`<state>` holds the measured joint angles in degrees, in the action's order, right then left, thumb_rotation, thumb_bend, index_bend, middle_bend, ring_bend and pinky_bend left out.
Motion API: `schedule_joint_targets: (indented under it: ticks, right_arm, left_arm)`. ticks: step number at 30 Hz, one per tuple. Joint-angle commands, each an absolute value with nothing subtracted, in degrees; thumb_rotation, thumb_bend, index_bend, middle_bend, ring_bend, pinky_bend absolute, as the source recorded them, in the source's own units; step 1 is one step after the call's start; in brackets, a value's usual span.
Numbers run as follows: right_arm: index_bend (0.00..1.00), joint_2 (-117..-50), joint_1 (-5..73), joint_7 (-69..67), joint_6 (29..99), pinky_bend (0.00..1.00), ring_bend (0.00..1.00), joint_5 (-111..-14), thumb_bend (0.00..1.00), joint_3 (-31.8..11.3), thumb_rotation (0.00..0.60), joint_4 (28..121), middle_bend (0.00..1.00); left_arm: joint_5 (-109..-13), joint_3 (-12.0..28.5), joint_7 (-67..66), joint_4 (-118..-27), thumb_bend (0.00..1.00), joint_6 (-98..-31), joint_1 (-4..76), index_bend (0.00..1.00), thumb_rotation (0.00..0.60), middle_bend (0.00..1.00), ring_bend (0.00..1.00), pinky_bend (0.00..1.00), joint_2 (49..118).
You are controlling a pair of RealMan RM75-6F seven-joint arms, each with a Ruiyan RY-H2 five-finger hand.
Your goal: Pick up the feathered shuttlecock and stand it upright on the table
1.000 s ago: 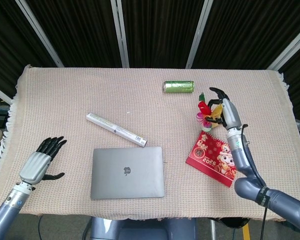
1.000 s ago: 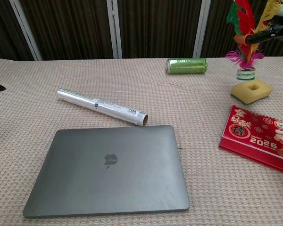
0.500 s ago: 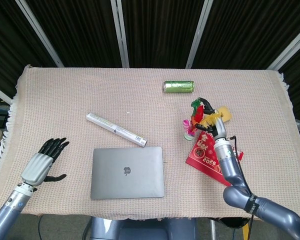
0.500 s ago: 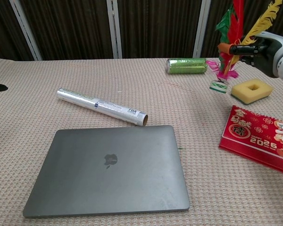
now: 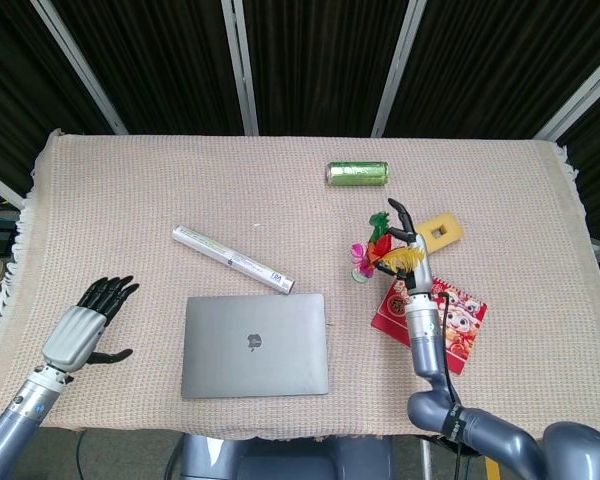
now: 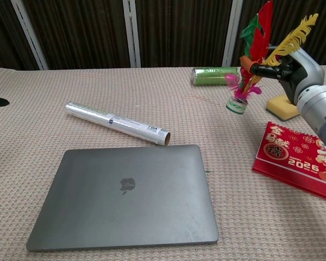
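The feathered shuttlecock (image 5: 371, 250) has red, green and yellow feathers, a pink ruff and a small round base. My right hand (image 5: 404, 231) pinches it by the feathers, left of the yellow sponge. In the chest view the shuttlecock (image 6: 251, 60) hangs slightly tilted from the right hand (image 6: 289, 64), feathers up. Its base (image 6: 235, 105) is well above the cloth. My left hand (image 5: 84, 324) hovers at the table's front left with its fingers apart, holding nothing.
A green can (image 5: 357, 173) lies at the back. The yellow sponge (image 5: 441, 230) and a red 2026 booklet (image 5: 450, 322) are to the right. A foil roll (image 5: 232, 259) and a closed laptop (image 5: 255, 345) occupy the middle and front of the woven tablecloth (image 5: 180, 180).
My right hand has carried the shuttlecock leftward, away from above the yellow sponge, and kept it at about the same height. The left hand has barely moved.
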<state>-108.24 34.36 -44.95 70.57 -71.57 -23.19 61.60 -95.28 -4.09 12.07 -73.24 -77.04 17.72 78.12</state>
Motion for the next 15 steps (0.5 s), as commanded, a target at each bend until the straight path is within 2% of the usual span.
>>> schedule_joint_targets:
  ticks: [1,15]
  right_arm:
    - [0.7,-113.3,34.4,-48.0,74.7,0.0,0.0,-75.6,0.43,-20.6,0.6,54.5,0.07]
    - [0.65,-122.4,36.0,-52.1,73.2,0.0,0.0,-79.2,0.43,-16.2,0.6,34.8,0.05]
  left_arm:
    - [-95.3,-4.2,12.2,-73.2,0.03,-76.9,17.8,0.0,0.6,0.0,0.0,0.0,78.1]
    - [-95.6,-4.6,12.9,-72.9,0.04,-76.5,18.1,0.0,0.6,0.0,0.0,0.0,78.1]
